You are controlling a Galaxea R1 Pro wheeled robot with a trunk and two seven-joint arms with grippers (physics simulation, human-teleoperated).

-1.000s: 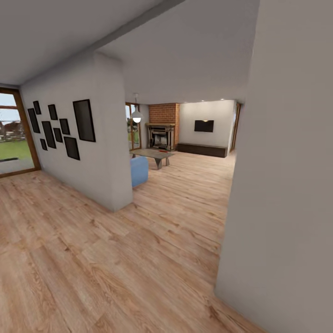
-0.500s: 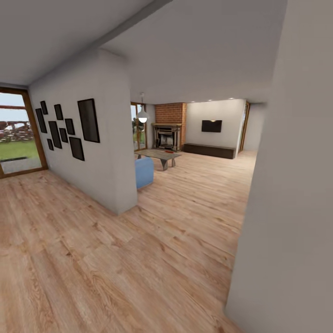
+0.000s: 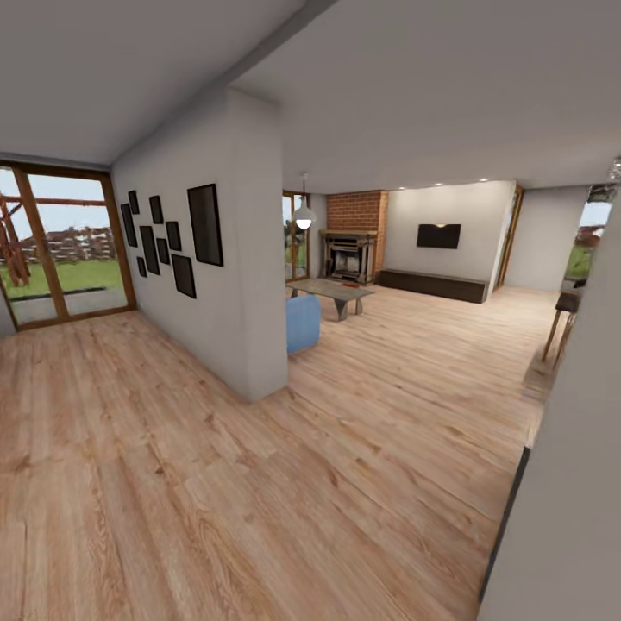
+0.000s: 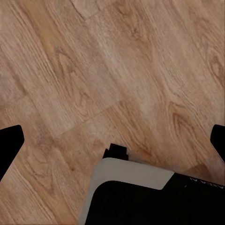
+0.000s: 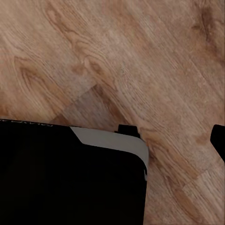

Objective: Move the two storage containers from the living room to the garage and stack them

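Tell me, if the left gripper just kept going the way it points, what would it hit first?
Probably the wood-plank floor: the left gripper points at it, fingers spread, nothing between.

Red-brick fireplace (image 3: 355,226), blue sofa (image 3: 303,323) (perhaps), light wood-plank floor (image 3: 216,483).

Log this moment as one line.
phase: in transit on wood-plank floor | ahead: living room, brick fireplace, wall TV, blue sofa | containers: unseen | left gripper: open, empty
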